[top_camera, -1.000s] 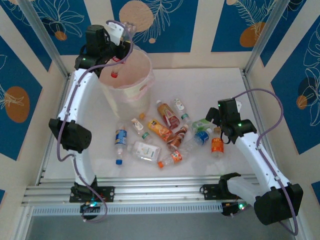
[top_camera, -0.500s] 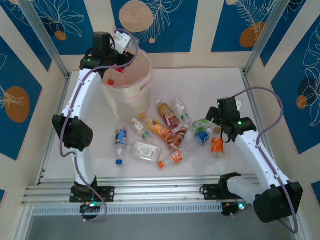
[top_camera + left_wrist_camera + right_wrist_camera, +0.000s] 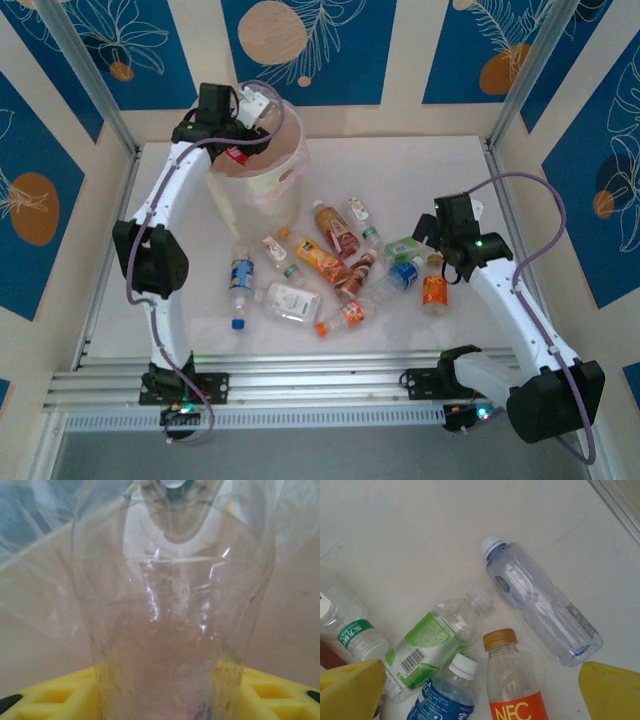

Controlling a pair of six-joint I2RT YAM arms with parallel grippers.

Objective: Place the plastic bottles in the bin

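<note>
Left gripper point(image 3: 238, 135) over the bin point(image 3: 262, 190), bottle still unreleased
We see it clenched on a clear bottle point(image 3: 170, 630) at the bin's mouth, far-left corner, arm stretched long; right gripper point(image 3: 480, 692) hangs spread wide over the loose bottles point(image 3: 330, 260); bare white table point(image 3: 420, 170) beyond; patterned walls close around.

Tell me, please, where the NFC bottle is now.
The NFC bottle is bottom centre in the right wrist view, between the blue-labelled bottle and the clear water bottle.
</note>
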